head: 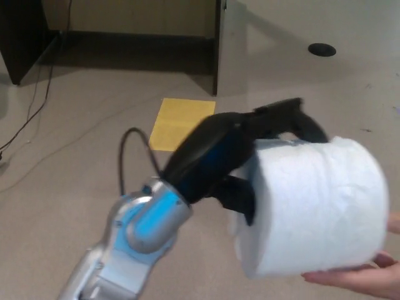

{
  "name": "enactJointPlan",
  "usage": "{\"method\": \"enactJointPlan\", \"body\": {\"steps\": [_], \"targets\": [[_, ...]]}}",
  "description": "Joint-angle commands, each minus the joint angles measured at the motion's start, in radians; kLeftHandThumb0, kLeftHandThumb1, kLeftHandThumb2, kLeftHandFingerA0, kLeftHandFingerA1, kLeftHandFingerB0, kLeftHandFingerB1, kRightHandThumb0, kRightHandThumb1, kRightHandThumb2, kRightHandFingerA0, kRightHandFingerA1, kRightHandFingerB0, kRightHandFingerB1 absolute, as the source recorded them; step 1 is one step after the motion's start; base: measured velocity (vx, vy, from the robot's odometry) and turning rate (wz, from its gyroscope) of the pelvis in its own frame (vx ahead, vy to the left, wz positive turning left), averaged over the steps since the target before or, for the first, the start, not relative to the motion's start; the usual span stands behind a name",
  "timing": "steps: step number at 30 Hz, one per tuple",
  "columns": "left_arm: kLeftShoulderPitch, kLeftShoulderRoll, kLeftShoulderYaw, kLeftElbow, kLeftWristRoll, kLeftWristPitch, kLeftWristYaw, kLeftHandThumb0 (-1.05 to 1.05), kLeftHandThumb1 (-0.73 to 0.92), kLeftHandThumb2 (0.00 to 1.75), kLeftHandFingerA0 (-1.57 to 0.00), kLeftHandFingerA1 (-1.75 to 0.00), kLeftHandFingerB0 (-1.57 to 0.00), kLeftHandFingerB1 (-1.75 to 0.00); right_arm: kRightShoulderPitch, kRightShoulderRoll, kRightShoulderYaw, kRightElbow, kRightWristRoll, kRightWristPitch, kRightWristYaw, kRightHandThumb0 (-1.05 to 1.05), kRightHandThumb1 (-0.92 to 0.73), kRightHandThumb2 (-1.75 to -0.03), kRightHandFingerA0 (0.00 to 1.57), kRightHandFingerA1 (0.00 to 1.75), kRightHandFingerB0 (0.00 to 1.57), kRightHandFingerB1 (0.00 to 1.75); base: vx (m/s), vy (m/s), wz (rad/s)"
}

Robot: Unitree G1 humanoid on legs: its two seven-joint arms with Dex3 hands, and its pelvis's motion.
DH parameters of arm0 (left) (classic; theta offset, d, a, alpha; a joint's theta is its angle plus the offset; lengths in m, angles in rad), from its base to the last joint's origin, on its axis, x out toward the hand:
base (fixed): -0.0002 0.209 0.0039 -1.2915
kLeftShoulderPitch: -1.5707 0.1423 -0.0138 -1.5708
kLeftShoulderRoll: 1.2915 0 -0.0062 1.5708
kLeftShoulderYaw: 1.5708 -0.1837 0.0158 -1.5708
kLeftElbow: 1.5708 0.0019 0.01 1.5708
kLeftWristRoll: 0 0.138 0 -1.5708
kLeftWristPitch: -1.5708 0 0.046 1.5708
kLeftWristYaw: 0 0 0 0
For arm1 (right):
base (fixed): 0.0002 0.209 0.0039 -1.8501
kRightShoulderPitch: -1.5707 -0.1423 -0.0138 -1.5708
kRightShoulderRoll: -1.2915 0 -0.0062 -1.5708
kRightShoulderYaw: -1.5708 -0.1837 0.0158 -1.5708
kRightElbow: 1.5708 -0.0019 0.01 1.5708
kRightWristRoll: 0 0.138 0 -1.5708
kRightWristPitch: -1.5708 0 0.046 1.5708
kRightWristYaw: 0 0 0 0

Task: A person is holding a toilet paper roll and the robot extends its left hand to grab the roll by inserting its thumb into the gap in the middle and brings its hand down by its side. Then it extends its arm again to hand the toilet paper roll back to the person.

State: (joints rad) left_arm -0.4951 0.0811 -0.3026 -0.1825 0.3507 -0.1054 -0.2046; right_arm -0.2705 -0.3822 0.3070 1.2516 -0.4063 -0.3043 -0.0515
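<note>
Gripping the toilet paper roll (312,203), the left robot hand (244,159) is clamping it with its thumb pushed into the hollow core at the near end and its two thick fingers (294,119) curling over the top of the roll. The roll is lying on its side in the air above the floor (75,156), and a person's hand (359,278) is cupping it from underneath, touching or nearly touching the paper at the lower right. The right robot hand is not showing anywhere.

The risk, as I am judging it, is in the handover itself. If the person is letting go before the thumb is seated deep enough, the soft paper may be giving way under the fingers and the roll may be tipping off the thumb as the arm is lowering. A loose outer sheet could also be unwinding and dragging.
</note>
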Motion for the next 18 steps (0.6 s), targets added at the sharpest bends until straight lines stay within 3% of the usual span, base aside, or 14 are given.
{"method": "enactJointPlan", "body": {"steps": [1,4,11,12,16,18], "targets": [[0.035,0.050,0.107,0.004,-0.092,-0.068,0.004,-0.03,0.73,0.88,-0.79,-1.52,-0.69,-1.28,0.003,-0.012,0.003,0.004,-0.011,0.003,0.007,-0.36,-0.67,-0.60,0.74,0.60,0.55,0.43,0.00,0.000,0.00],[0.059,0.072,0.177,-0.023,-0.137,-0.071,-0.002,0.01,0.69,0.91,-0.90,-1.51,-0.75,-1.21,0.009,-0.009,0.004,0.001,-0.011,-0.001,0.003,-0.35,-0.67,-0.60,0.74,0.59,0.54,0.43,0.00,0.000,0.00],[0.179,0.139,0.331,-0.059,-0.220,-0.124,-0.008,0.05,0.70,0.93,-0.94,-1.44,-0.77,-1.16,0.010,-0.003,0.003,0.008,-0.008,0.007,0.002,-0.35,-0.68,-0.60,0.74,0.58,0.55,0.42,0.00,0.000,0.00],[0.218,0.150,0.357,-0.058,-0.237,-0.115,-0.017,0.02,0.70,0.93,-0.91,-1.53,-0.73,-1.22,0.009,-0.004,0.004,0.006,-0.009,0.011,0.003,-0.35,-0.68,-0.61,0.73,0.57,0.54,0.42,0.00,0.000,0.00],[0.365,0.170,0.422,-0.020,-0.236,-0.144,0.000,0.08,0.70,0.92,-0.98,-1.39,-0.77,-1.18,0.009,-0.003,0.008,0.006,-0.013,0.011,0.003,-0.35,-0.68,-0.61,0.73,0.54,0.54,0.42,0.00,0.000,0.00],[0.468,0.157,0.453,0.045,-0.262,-0.177,0.008,0.01,0.75,0.85,-0.87,-1.45,-0.73,-1.22,0.011,-0.011,0.010,0.004,-0.016,0.005,0.002,-0.36,-0.68,-0.61,0.74,0.59,0.55,0.42,0.00,0.000,0.00]]}}
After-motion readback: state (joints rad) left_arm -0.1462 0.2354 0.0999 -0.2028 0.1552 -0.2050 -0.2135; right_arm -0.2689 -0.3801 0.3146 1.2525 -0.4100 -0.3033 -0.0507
